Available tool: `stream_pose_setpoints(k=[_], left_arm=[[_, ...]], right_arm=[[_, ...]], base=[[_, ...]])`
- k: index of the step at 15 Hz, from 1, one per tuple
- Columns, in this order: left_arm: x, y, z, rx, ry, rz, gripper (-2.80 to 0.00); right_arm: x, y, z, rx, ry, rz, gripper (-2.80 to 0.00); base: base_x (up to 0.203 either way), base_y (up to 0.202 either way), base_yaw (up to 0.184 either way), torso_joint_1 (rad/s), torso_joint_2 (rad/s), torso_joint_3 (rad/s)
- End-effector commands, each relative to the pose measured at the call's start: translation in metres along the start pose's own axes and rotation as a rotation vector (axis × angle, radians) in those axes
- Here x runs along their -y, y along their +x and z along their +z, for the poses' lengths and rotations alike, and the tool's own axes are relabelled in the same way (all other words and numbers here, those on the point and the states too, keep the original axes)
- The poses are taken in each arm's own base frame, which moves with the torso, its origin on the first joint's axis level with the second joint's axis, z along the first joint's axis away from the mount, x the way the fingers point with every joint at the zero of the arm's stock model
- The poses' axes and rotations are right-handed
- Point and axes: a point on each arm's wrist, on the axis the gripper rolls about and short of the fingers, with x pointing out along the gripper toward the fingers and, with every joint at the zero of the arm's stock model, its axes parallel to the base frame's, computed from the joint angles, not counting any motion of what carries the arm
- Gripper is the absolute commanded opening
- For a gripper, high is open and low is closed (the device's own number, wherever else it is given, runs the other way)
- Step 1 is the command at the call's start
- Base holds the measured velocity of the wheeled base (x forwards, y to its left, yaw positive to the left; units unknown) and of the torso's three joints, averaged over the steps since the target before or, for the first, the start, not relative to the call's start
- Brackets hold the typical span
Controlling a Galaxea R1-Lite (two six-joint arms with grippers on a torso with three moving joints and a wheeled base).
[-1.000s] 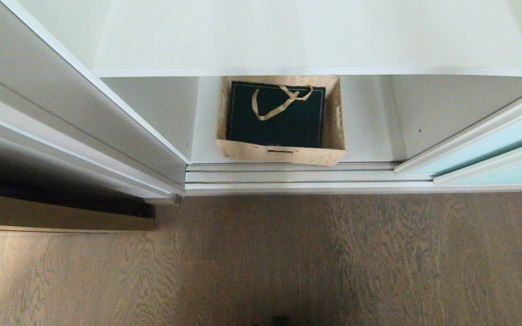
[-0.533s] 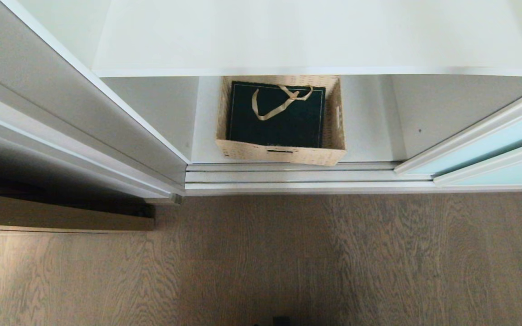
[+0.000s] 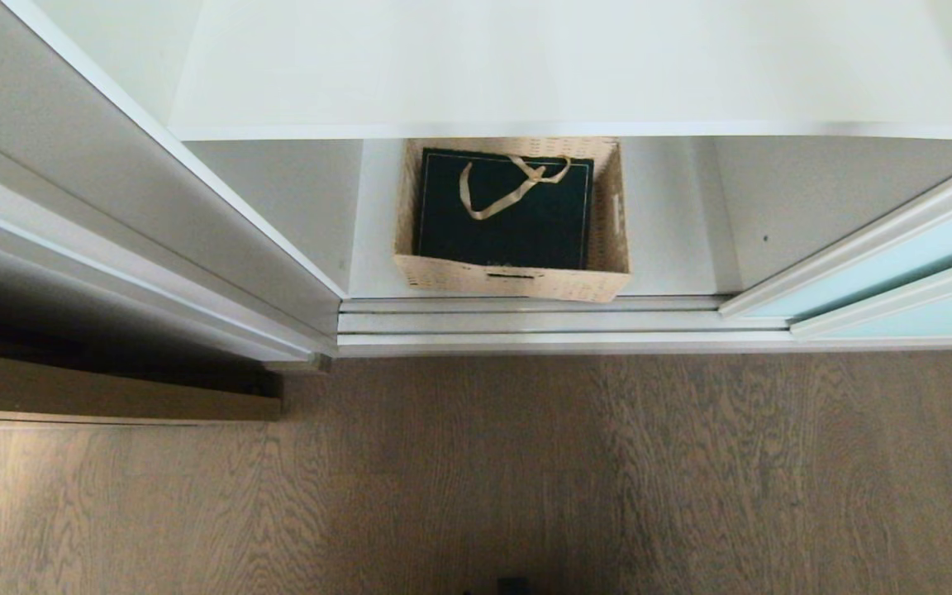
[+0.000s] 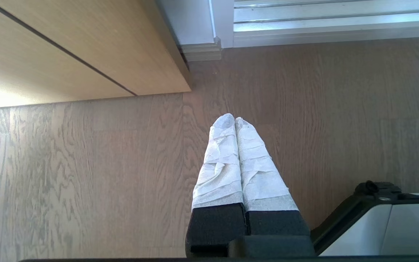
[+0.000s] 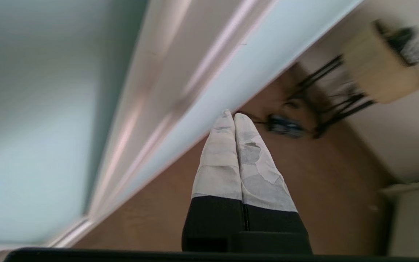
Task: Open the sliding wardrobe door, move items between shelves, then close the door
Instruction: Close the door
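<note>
Sliding wardrobe door (image 3: pixel 889 264) at 3 o'clock stood open. Left gripper (image 4: pixel 234 120) and right gripper (image 5: pixel 230 114) had jaws pressed together, empty. Wicker basket (image 3: pixel 513 281) with green gift bag (image 3: pixel 501 219) sat on lower shelf (image 3: pixel 666 240), 12 o'clock; upper shelf (image 3: pixel 567 66) bare beyond. Moving, closing seemingly left.

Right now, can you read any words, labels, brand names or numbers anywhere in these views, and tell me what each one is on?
None: no readable text in any view.
green gift bag: only a thin gold border line, no lettering.
wicker basket: no label.
sliding wardrobe door: plain frosted glass.
</note>
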Motion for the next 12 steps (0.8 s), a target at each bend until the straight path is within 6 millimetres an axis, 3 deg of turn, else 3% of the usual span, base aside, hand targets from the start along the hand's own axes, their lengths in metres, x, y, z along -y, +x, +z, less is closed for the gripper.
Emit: stream_pose_setpoints(k=[1,12], left_arm=[[0.0000,0.0001,0.0000,-0.001,0.001,0.001,-2.80],[0.0000,0.0001,0.0000,-0.001,0.001,0.001,-2.80]], right_arm=[[0.0044,0.0067,-0.0013,-0.019,0.022,0.017,-2.80],[0.0063,0.0150,-0.0024,-0.068,0.085,0.191,-2.80]], base=[[0.000,0.000,0.000,0.000,0.00,0.000],[0.000,0.000,0.000,0.000,0.00,0.000]])
